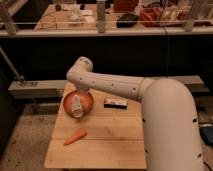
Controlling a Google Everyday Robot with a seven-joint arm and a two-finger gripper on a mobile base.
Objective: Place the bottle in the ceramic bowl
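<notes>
Bottle (78, 111): small white stubby form, left of frame centre, sitting inside the ceramic bowl (66, 103) or just above its floor; contact with the floor can't be confirmed. Its pale body runs straight into the pale claw (77, 100) above it, so the boundary between them is unclear and no side markings are legible. The bowl is orange-red, round, shallow and glossy, at the upper-left part of the counter (112, 142). The claw hangs directly over the bowl's middle, at the end of the white arm that enters from the right of the frame; I cannot tell whether it is clamped on the bottle or has let go. Judged step: final placement, bottle at or in the bowl, release pending or just done. Next move calls for a clean release and a straight lift, without tipping the bottle or dragging the bowl. Outward: dark-and-white box (115, 103) just right of the bowl, carrot (75, 136) lower left, both apart from the bowl.
</notes>
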